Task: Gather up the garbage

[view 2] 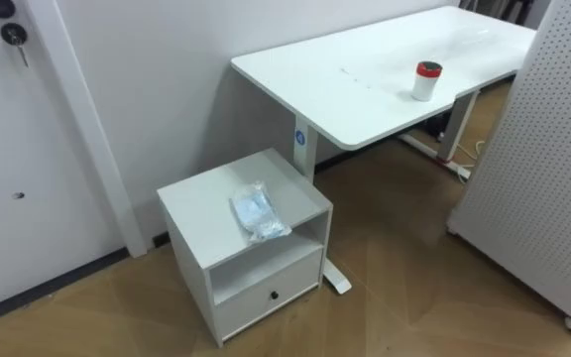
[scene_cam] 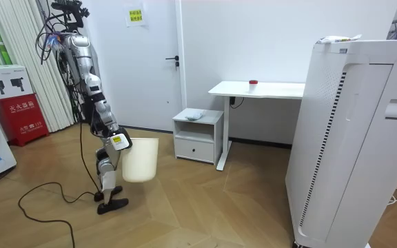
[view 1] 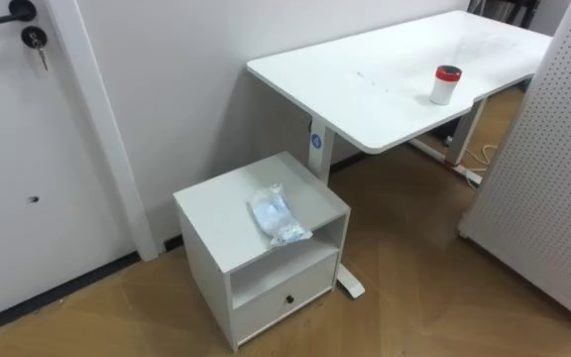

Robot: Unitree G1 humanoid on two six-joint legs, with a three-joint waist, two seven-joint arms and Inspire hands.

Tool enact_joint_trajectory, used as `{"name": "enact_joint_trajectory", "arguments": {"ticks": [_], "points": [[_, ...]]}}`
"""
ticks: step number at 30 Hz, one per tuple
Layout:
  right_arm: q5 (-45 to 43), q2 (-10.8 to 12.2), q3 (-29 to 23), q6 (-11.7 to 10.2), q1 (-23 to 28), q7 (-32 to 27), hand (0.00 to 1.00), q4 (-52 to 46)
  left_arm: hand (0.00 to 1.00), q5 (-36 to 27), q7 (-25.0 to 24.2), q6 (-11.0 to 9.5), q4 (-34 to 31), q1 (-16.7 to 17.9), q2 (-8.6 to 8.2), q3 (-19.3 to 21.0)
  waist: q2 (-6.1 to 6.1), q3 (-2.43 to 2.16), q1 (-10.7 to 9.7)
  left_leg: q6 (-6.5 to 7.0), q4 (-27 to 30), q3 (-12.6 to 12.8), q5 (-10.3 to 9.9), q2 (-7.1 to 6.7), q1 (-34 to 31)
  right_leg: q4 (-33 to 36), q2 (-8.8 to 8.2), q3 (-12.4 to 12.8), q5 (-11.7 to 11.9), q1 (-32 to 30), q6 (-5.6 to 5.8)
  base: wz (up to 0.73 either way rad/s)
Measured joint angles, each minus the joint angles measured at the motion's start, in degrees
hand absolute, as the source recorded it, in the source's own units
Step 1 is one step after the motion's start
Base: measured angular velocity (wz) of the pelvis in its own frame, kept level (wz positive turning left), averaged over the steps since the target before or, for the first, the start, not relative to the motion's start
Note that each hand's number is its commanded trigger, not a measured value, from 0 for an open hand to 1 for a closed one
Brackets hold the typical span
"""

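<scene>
The table (view 1: 395,74) loses its far end behind the perforated panel (view 1: 548,169), itself cut off at 3 o'clock. In the room view the garbage (scene_cam: 194,114) is too small to tell.

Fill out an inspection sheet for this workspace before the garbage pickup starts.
Surface: small white cabinet, carrying the wrapper on its top.
Job's things: crumpled plastic wrapper near the cabinet top's front edge; cream bin at the robot's side.
Clutter: red-lidded cup upright on the white desk.
Hands: right hand at the bin's rim.
Cables: white cable on the floor under the desk.
Surroundings: door left of the cabinet; perforated panel to the right.
</scene>
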Motion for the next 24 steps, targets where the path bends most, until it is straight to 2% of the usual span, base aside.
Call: {"name": "enact_joint_trajectory", "arguments": {"ticks": [4, 14, 22, 24], "points": [[0.0, 0.0, 0.1, 0.1, 0.0, -0.2, 1.0, -0.1, 0.0, 0.1, 0.3, -0.1, 0.0, 0.1, 0.0, 0.1, -0.05, 0.09, 0.1, 0.0, -0.1, -0.5, 0.0, -0.04, -0.2, -0.1, -0.02, -0.8, 0.0, 0.0, 0.0, 0.07], [0.8, 0.0, 0.1, 0.1, 0.0, 0.1, 1.0, 0.3, 0.0, 0.5, 1.1, -0.4, 0.1, -0.1, 0.02, 0.3, -0.7, -0.1, 0.0, 0.01, -0.1, -1.4, 0.0, -0.27, -0.3, 0.0, -0.23, -2.3, -0.1, 0.1, 0.19, 0.04], [2.6, 0.3, -1.6, 0.2, 1.3, 0.5, 1.0, 0.0, 0.0, 0.4, 2.8, -0.5, 0.1, 0.1, 0.03, 3.0, -1.01, -0.01, 0.1, 0.08, 0.4, -1.5, -0.1, -0.28, -0.2, 0.2, -0.32, -2.7, -0.4, 0.2, 0.3, 0.0], [2.4, 0.1, -2.2, 0.3, 1.3, 0.7, 1.0, 0.0, 0.0, 0.4, 2.8, -0.3, 0.2, -0.6, 0.13, 3.6, -1.17, 0.22, 0.0, 0.03, 3.7, -1.5, -1.6, -0.27, -1.6, 2.1, -0.44, -2.8, -1.8, -0.5, 0.32, 0.0]]}}
